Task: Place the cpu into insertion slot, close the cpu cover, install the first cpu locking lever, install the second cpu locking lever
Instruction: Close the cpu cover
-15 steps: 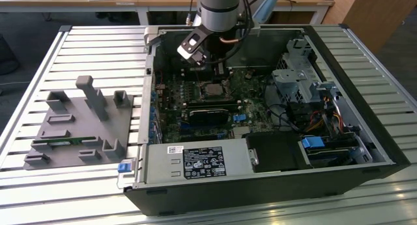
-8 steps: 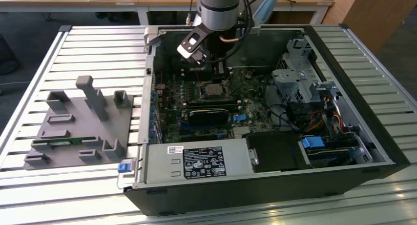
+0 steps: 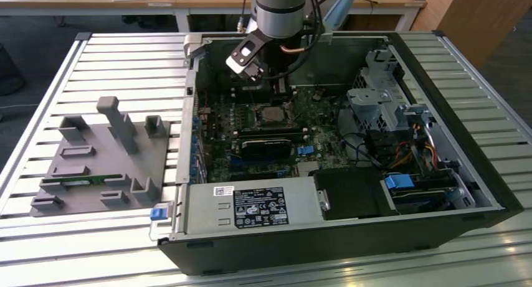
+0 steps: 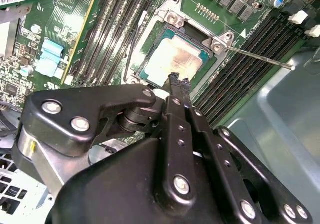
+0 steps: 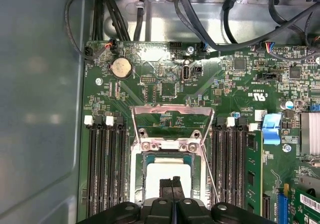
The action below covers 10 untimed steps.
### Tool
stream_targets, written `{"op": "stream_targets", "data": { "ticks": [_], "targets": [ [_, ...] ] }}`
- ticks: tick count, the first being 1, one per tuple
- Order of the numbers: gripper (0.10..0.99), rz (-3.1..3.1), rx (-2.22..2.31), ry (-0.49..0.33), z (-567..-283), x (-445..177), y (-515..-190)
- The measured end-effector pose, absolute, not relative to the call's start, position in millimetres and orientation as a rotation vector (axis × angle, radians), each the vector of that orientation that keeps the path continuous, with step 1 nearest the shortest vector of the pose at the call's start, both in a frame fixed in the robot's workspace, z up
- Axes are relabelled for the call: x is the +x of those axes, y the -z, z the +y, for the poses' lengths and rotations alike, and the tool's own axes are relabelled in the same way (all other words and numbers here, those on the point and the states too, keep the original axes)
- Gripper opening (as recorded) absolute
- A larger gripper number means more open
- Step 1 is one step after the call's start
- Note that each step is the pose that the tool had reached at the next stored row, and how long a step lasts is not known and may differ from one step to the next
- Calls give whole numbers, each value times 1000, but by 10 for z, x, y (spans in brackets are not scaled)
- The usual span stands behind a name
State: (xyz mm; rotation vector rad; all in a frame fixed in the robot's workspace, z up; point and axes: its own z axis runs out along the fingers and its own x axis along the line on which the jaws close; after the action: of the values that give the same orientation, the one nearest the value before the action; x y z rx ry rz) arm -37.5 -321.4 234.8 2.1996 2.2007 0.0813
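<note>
The cpu (image 4: 172,59) (image 5: 159,173), a pale metal square, lies seated in the insertion slot (image 3: 270,116) on the green board. The cpu cover (image 5: 172,110) is swung open away from the slot, and the board shows through its window. A thin locking lever (image 4: 260,58) (image 5: 210,178) sticks out free beside the socket. My gripper (image 4: 179,81) (image 5: 172,183) (image 3: 268,83) hovers just over the cpu's edge, fingers pressed together with nothing between them.
Black memory slots (image 5: 105,169) flank the socket on both sides. Cables (image 5: 150,4) run along the case wall (image 5: 40,109). In the exterior view's left a grey fixture block (image 3: 108,156) stands on the slatted table; a power supply (image 3: 249,206) and drive cage (image 3: 382,106) fill the case.
</note>
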Motion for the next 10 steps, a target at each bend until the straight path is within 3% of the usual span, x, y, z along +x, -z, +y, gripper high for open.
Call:
{"op": "stream_targets", "data": {
  "ticks": [10],
  "targets": [
    [114,2201,2200,-81,-3213,-375,-2378]
  ]
}}
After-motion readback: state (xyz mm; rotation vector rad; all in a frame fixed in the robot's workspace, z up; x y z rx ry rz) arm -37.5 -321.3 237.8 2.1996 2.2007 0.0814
